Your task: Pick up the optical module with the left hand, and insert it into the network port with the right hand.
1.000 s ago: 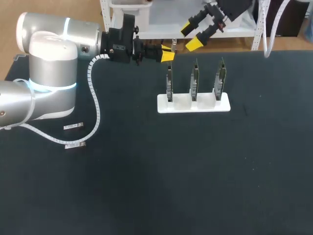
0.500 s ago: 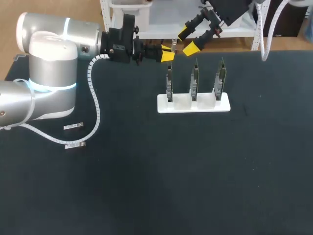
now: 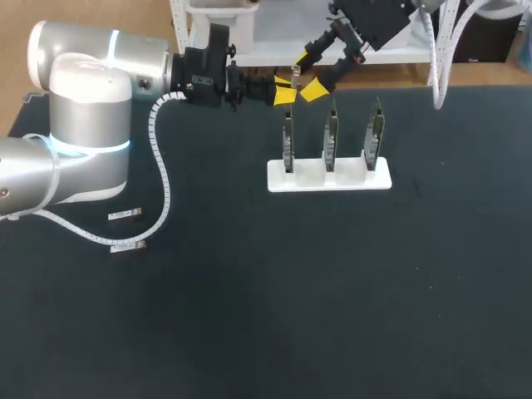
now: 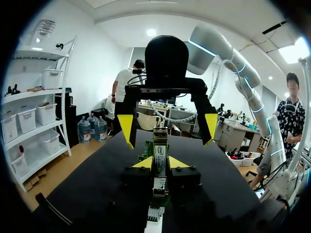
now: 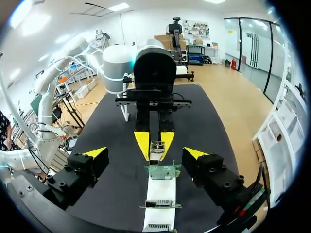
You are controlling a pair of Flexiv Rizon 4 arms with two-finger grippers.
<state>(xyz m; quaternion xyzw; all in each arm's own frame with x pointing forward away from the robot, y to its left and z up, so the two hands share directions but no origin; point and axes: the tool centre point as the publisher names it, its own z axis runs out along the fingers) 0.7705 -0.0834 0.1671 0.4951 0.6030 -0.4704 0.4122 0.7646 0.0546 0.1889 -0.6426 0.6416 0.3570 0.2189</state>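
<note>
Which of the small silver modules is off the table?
The small silver optical module clamped in the left end effector; the other two lie flat on the black table.

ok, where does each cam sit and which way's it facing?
Head view: fixed above and behind, looking down on the table; left arm enters from the left, right arm from the far right.
Left wrist view: on the left wrist, looking along the left fingers, shut on the optical module, toward the open right fingers.
Right wrist view: on the right wrist, looking the opposite way over the card rack.
Shared: both wrist views show the module and all four fingers.
</note>
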